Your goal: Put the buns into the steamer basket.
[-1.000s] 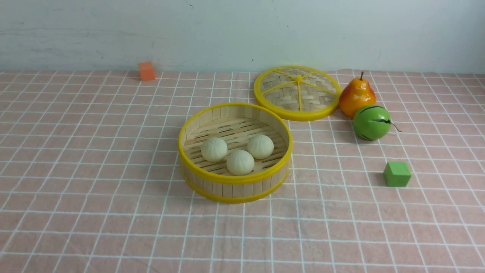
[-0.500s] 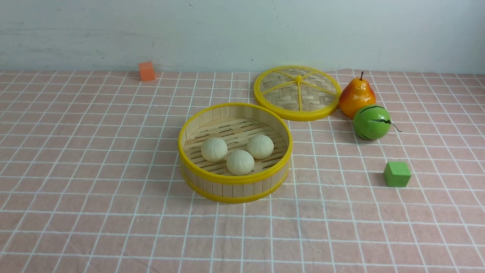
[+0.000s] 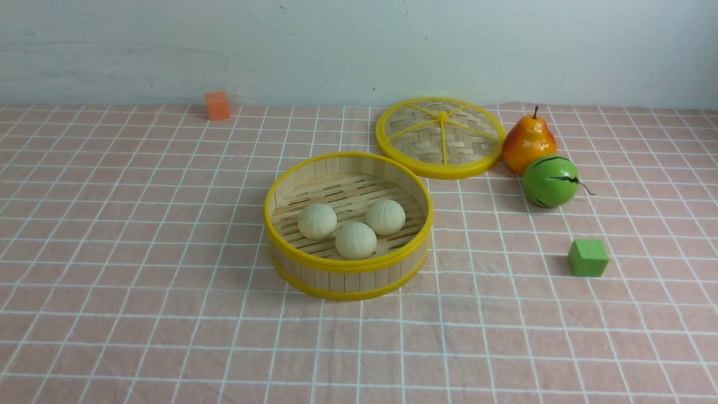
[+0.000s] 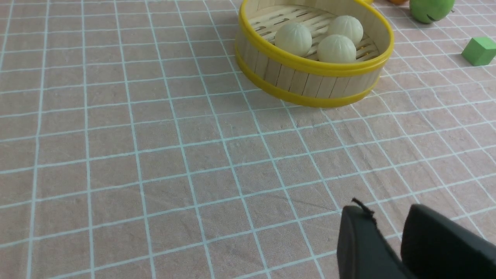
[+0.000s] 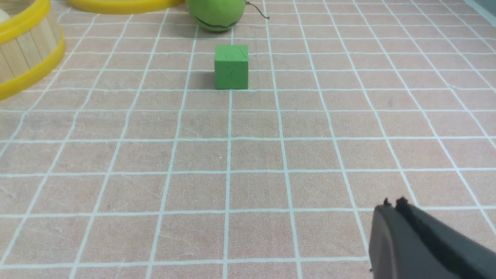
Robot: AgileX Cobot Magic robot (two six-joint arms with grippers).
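Three cream-white buns (image 3: 317, 221) (image 3: 355, 240) (image 3: 385, 217) lie close together on the slatted floor of the steamer basket (image 3: 346, 265), a round bamboo tray with yellow rims at the middle of the table. In the left wrist view the buns (image 4: 293, 38) (image 4: 336, 49) (image 4: 345, 29) show inside the basket (image 4: 310, 81), far from my left gripper (image 4: 387, 211), which stands open with a narrow gap and nothing in it. My right gripper (image 5: 393, 203) is shut and empty above the cloth, well short of the basket's edge (image 5: 23, 54). Neither arm shows in the front view.
The woven lid (image 3: 441, 137) lies behind the basket to the right. Beside it stand an orange pear (image 3: 528, 142) and a green striped fruit (image 3: 550, 180). A green cube (image 3: 587, 257) sits right of the basket, and an orange cube (image 3: 217, 105) by the back wall.
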